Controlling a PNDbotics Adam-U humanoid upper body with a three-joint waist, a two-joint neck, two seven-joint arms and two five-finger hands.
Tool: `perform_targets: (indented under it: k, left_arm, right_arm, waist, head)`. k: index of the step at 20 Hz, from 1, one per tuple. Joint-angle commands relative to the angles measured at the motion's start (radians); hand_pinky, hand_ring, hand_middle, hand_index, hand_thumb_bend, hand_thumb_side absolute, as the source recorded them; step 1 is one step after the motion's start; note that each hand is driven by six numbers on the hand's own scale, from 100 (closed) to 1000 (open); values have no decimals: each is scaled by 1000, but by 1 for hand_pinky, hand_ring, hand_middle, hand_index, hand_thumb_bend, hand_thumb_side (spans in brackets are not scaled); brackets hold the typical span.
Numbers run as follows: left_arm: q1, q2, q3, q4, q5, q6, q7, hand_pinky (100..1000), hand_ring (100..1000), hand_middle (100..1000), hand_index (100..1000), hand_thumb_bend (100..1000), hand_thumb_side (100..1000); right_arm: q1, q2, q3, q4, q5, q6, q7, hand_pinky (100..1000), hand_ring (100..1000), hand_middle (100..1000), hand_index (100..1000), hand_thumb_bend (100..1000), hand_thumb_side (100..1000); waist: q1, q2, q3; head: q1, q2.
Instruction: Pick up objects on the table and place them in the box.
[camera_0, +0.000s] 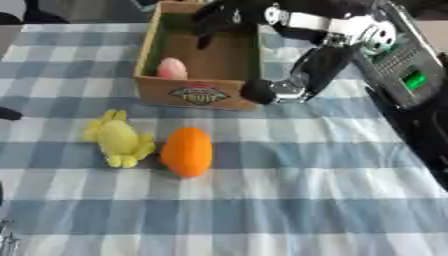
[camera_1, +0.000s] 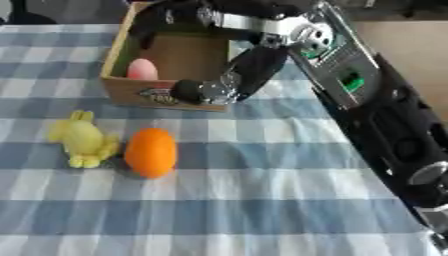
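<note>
Right hand (camera_0: 219, 20) over the far end of the cardboard box (camera_0: 199, 94), fingers spread wide open, holding nothing. Inside the box, near its front left corner, a pink egg-shaped object (camera_0: 171, 68) standing upright. On the blue checked tablecloth (camera_0: 297, 190) before the box, an orange (camera_0: 186, 151), nearly round, touching a yellow plush toy (camera_0: 120, 138) lying at its left.

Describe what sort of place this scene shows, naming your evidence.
Probably a robot test or demo table: a checked tablecloth, a cardboard box, and toy-like items, a yellow plush and an orange object.
</note>
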Motion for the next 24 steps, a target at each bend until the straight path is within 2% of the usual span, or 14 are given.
perform_targets:
  k: [1,5,14,18,24]
  left_arm:
    - [-10,19,6,-17,-6,-1,3,456,744,694,786,100,763]
    - [-11,17,4,-17,-5,1,1,456,744,694,785,100,767]
    - [-13,15,3,-17,-5,1,-3,456,745,694,784,100,769]
    - [-13,13,2,-17,-5,2,-5,456,745,694,784,100,770]
    - [-14,11,1,-17,-5,4,-5,455,746,694,784,100,773]
  right_arm:
    - [-3,7,18,-5,47,-258,234,929,978,762,936,297,699]
    - [22,36,33,18,127,-301,234,922,976,764,934,299,682]
    - [85,86,53,67,308,-412,234,916,978,789,939,339,584]
    - [93,102,74,69,370,-423,234,914,980,802,940,352,562]
    - [99,123,92,69,405,-424,234,916,982,806,944,348,588]
  waist:
    - [0,-25,0]
    - [-3,-22,0]
    - [-5,-14,3]
    - [-4,-11,4]
    - [-5,-5,6]
  head:
    - [-7,4]
    - [-8,2]
    - [-13,-5]
    - [-16,-6]
    - [-23,-9]
